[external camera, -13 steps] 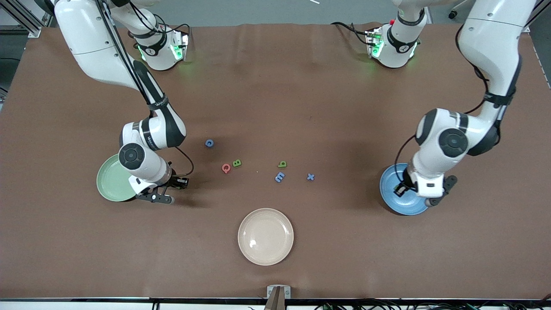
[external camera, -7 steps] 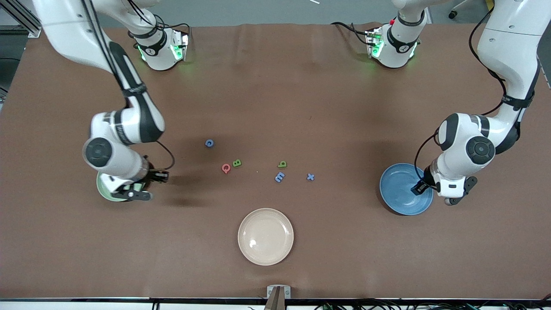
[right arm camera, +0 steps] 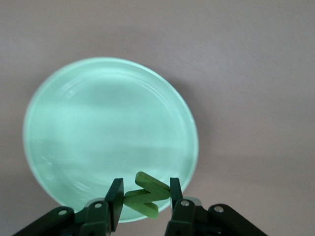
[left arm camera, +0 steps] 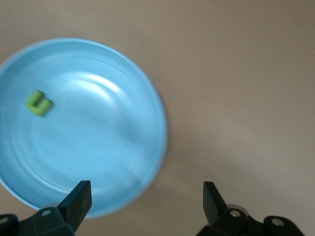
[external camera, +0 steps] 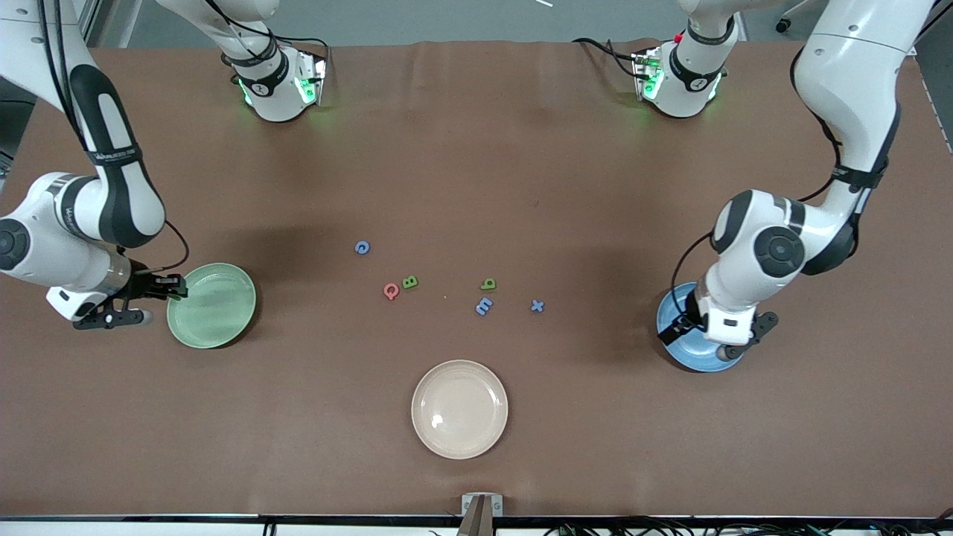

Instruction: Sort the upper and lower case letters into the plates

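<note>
Counter [external camera: 476, 149] brown, both arms reaching in from their bases. At the right arm's end, right gripper [external camera: 112, 318] hangs low over the bare counter just beside the light green plate [external camera: 223, 277], off the rim that faces that end. Jaws narrow, pinched on a green zigzag letter [right arm camera: 146, 195], Z or N, cannot tell which. Right wrist view shows the green plate with nothing lying in it. Moving toward the middle, six loose letters lie flat on the counter, well apart from all plates: blue c [external camera: 362, 248] farthest from the front camera; red Q [external camera: 391, 291] and green B [external camera: 409, 282] just beside each other; then green g [external camera: 488, 284] with blue m [external camera: 484, 305] just nearer the camera; blue x [external camera: 537, 306] a little toward the left arm's end. Cream plate [external camera: 418, 409] sits nearer the camera than the letters, nothing in it. At the left arm's end, blue plate [external camera: 672, 321] lies partly hidden under the left arm. Left gripper [external camera: 715, 348] is over this plate, near its rim toward the middle, jaws spread wide and holding nothing. Left wrist view shows one small green U-shaped letter [left arm camera: 38, 103] lying inside the blue plate near its rim.
</note>
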Available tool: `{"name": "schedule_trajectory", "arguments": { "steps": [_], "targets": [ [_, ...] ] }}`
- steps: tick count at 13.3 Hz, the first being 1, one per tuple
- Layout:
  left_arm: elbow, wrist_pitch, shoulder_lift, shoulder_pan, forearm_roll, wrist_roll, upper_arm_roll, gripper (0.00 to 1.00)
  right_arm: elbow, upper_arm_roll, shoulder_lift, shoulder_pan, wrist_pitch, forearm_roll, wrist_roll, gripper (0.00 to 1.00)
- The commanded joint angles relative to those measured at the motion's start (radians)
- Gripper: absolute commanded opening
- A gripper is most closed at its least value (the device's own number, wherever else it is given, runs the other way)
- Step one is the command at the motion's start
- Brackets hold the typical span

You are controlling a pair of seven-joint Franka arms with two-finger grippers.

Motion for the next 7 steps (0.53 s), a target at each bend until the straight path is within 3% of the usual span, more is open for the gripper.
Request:
{"name": "schedule_trajectory", "arguments": {
  "steps": [1, 4, 7],
  "targets": [
    [0.113, -0.028, 0.086, -0.077, 0.007, -0.076, 0.004, 1.0, -0.076, 0.02, 0.025, -0.035, 0.111, -0.001, -0.037, 0.26],
    [0.25, -0.038, 0.19, -0.158, 0.005, -0.203, 0.005, 0.99, -0.15, 0.02, 0.053, -0.032, 0.278, -0.001, -0.034, 0.26],
    [0.279, -0.038, 0.23, -0.228, 0.004, -0.329, 0.019, 0.99, -0.159, 0.02, 0.058, -0.021, 0.291, -0.001, -0.032, 0.26]
  ]
}}
